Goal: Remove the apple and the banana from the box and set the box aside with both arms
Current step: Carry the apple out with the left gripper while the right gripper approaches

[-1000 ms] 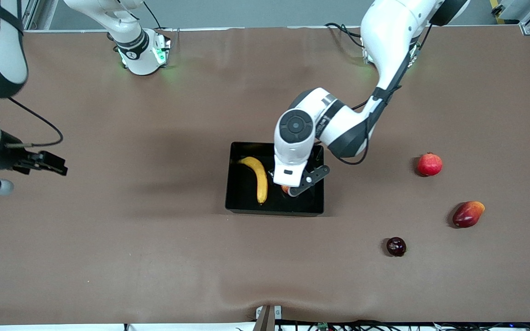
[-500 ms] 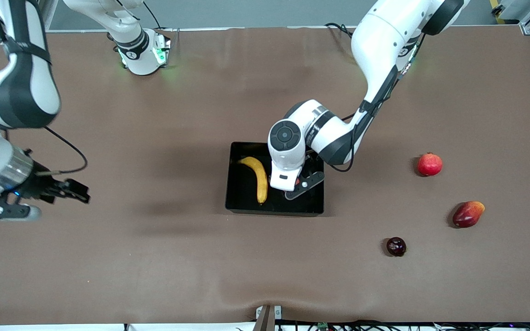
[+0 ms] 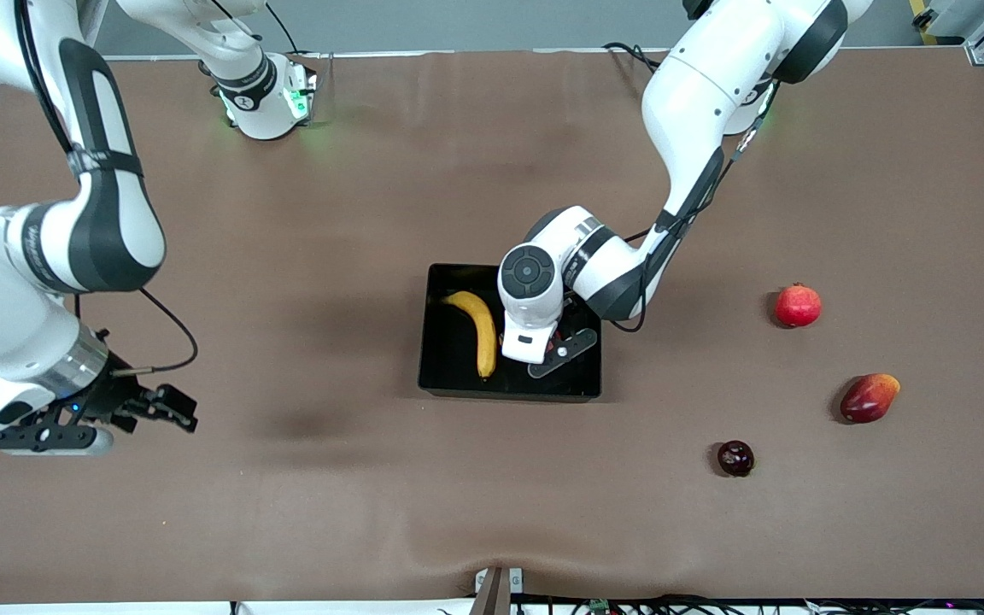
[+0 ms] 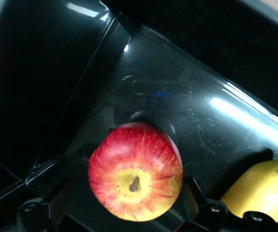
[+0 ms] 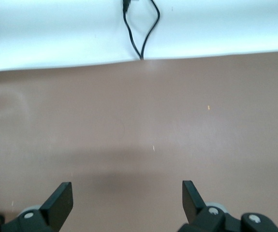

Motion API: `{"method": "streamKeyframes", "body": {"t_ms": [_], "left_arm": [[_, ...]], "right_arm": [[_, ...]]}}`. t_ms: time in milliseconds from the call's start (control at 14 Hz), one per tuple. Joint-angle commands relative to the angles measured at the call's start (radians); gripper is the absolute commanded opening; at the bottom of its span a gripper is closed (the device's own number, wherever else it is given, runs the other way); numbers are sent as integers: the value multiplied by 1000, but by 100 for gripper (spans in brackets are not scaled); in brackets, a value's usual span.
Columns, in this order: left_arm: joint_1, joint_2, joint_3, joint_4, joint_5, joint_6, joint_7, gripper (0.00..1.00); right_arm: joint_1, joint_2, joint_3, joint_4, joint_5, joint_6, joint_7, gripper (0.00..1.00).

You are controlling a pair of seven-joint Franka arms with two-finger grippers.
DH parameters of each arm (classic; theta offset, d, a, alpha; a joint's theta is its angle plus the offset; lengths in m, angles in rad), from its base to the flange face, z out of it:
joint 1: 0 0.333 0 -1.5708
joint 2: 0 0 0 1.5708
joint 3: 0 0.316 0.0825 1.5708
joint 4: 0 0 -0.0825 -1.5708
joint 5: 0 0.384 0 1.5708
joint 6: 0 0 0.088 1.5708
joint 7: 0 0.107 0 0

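The black box (image 3: 458,386) sits mid-table with the yellow banana (image 3: 480,328) lying in it. My left gripper (image 3: 548,352) is down inside the box beside the banana, open around the red apple with yellow patches (image 4: 135,179), which is just above or on the box floor (image 4: 187,96). The banana's end shows in the left wrist view (image 4: 259,191). My right gripper (image 3: 169,405) hangs open and empty over bare table toward the right arm's end; the right wrist view shows its gripper (image 5: 126,203) with only brown mat between the fingers.
A red pomegranate (image 3: 798,306), a red-orange mango (image 3: 869,398) and a dark plum (image 3: 735,458) lie on the table toward the left arm's end. The table edge and a black cable (image 5: 141,34) show in the right wrist view.
My right arm has swung in, bringing its gripper over the table closer to the front camera. My left gripper has sunk a little deeper into the box.
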Motion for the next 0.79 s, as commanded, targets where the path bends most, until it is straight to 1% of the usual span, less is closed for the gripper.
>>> {"method": "streamKeyframes", "body": {"t_ms": [0, 71, 143, 214, 429, 571, 714], "left_arm": [[-9, 7, 4, 3, 23, 22, -10, 58], [-9, 5, 4, 3, 23, 22, -13, 27], [-9, -2, 4, 4, 23, 21, -18, 2], [-8, -14, 4, 6, 23, 9, -18, 0], [0, -68, 4, 12, 23, -45, -18, 0], [17, -148, 4, 11, 23, -112, 5, 0], [60, -232, 3, 11, 15, -184, 66, 0]], "right_arm": [[15, 38, -4, 18, 11, 42, 17, 100], [15, 51, -4, 24, 11, 48, 17, 100], [15, 63, -4, 34, 11, 65, 17, 100], [17, 75, -4, 40, 14, 73, 18, 100], [29, 123, -4, 89, 32, 74, 17, 100], [41, 155, -4, 132, 32, 73, 12, 100], [50, 164, -4, 146, 32, 68, 12, 100]]}}
